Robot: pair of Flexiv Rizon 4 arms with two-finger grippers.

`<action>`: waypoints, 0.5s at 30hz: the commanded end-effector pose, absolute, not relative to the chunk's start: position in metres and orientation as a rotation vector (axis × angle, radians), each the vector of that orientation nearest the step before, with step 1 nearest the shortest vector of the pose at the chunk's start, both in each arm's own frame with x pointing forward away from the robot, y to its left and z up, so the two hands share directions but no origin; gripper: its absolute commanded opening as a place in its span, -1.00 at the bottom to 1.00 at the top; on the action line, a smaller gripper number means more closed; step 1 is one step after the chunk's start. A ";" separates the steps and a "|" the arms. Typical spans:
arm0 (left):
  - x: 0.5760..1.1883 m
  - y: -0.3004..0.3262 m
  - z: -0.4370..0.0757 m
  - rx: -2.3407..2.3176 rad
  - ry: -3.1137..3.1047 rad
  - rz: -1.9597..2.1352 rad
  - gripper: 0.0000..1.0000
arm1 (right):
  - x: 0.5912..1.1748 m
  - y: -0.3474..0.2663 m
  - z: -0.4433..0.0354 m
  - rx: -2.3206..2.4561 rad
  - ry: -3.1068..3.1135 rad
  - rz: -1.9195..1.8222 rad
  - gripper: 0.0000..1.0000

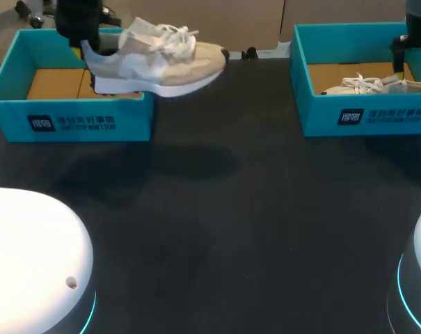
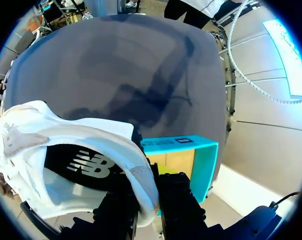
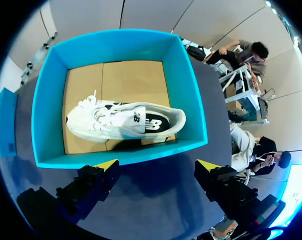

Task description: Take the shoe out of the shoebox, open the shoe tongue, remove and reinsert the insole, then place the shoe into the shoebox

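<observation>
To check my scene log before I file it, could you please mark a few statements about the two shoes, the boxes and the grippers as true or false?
1. The left gripper is shut on the heel of the beige shoe, which hangs clear of the table. True.
2. The right shoebox is empty. False: a white shoe lies inside it.
3. The right gripper is open and holds nothing. True.
4. The beige shoe's toe points away from the right shoebox. False: the toe points toward that box.
</observation>
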State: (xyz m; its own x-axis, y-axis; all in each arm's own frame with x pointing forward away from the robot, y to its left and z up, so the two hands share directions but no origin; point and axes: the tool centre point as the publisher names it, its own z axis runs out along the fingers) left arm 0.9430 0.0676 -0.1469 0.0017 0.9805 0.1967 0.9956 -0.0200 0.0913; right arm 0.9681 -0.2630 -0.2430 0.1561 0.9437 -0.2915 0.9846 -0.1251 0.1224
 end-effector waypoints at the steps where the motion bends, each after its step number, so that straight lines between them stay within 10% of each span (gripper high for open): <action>1: 0.926 0.050 -0.148 -2.164 -2.141 -0.346 -1.00 | 0.967 -0.263 -0.243 2.152 1.860 -0.203 1.00; 15: 0.874 -0.014 -0.165 -2.136 -2.103 -0.391 -1.00 | 0.967 -0.263 -0.243 2.152 1.860 -0.203 1.00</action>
